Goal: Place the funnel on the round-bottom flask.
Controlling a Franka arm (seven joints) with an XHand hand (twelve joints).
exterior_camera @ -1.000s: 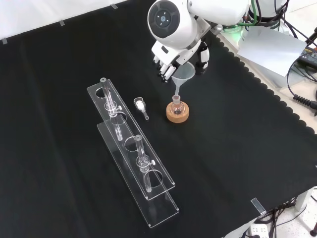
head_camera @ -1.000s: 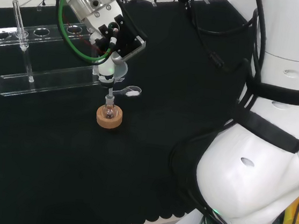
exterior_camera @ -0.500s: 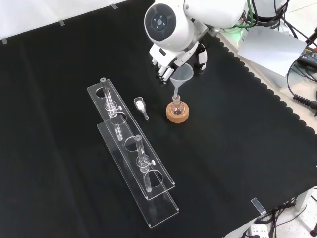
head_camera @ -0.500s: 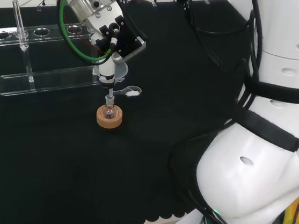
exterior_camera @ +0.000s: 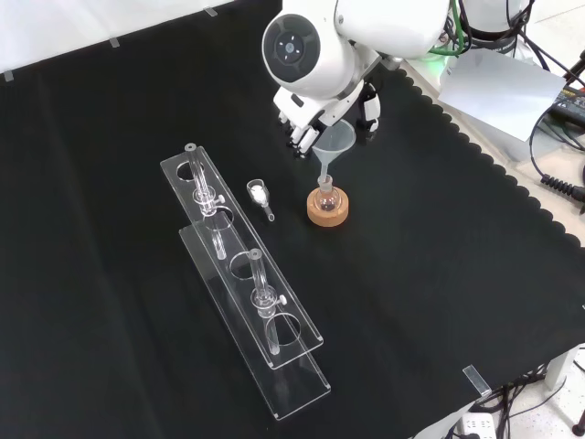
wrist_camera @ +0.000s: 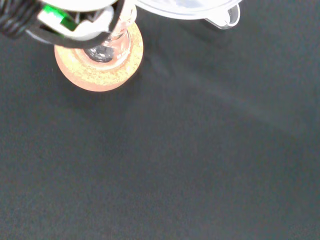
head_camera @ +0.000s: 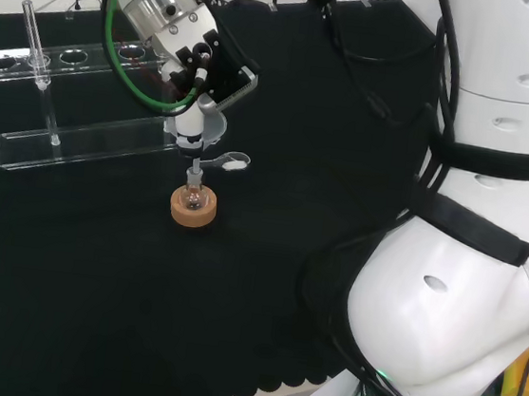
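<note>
Black-and-white fingers of the robot hand [exterior_camera: 306, 128] curl around the wide rim of the clear conical plastic funnel [exterior_camera: 335, 142], holding it upright above the small clear glass round-bottom flask [exterior_camera: 326, 196]. In the front view the funnel's narrow stem runs straight down to the flask's neck and seems to have entered it, though the clear ware makes the depth hard to judge. The flask sits in a tan cork ring stand [exterior_camera: 328, 209] toward the far right part of the black cloth, nearer its scalloped right edge than its left.

The main risk, as I judge it, lies in the release. The flask is small and merely rests in its ring, so any sideways drag from the fingers as they let go of the rim could lever the stem against the neck and tip flask and funnel together. A stem caught on the lip would leave the funnel leaning. Just beside the stand on its left in the front view lies a small clear scoop with white powder [exterior_camera: 260, 195], which a toppled funnel could strike.
</note>
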